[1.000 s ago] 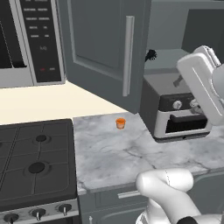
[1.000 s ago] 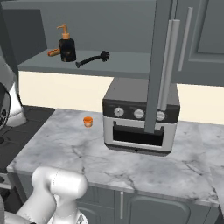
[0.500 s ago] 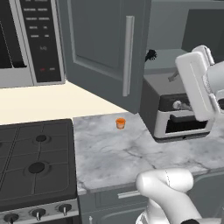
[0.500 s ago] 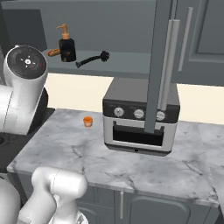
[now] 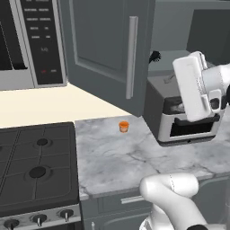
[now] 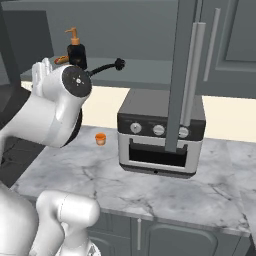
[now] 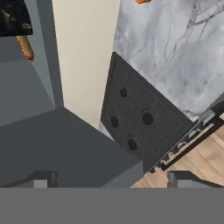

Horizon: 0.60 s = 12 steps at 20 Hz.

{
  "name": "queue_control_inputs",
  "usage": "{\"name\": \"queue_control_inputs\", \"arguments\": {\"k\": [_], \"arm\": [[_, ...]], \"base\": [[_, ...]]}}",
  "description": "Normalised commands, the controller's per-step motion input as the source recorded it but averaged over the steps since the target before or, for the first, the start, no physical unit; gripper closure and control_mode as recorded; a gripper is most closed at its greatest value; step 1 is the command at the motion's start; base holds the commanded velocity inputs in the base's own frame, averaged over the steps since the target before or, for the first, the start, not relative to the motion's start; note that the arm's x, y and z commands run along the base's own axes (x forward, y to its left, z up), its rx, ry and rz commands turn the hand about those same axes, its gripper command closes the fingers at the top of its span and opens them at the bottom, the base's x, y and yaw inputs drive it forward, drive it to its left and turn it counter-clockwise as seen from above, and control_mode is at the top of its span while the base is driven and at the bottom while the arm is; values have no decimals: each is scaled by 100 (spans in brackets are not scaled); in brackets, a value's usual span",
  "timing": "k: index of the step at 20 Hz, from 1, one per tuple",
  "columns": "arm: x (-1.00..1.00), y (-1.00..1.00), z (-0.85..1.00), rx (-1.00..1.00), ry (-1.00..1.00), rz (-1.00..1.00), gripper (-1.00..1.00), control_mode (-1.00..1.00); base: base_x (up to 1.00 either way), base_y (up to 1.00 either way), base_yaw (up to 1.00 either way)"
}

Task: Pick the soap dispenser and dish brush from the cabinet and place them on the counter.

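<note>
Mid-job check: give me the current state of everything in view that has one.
cabinet: door open
soap dispenser: upright on the cabinet shelf
dish brush: lying on the shelf beside the dispenser
gripper: open, empty
toaster oven: door shut, on the counter
orange cup: upright on counter
</note>
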Motion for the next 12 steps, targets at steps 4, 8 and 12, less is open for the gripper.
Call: {"name": "queue_control_inputs", "arguments": {"k": [4, 8, 12], "arm": [[8, 20, -2, 16, 15, 15, -100, -100], [2, 25, 1, 12, 16, 15, -100, -100], [0, 28, 0, 9, 16, 14, -100, -100]], "base": [[0, 0, 0], [0, 0, 0], [0, 0, 0]]}}
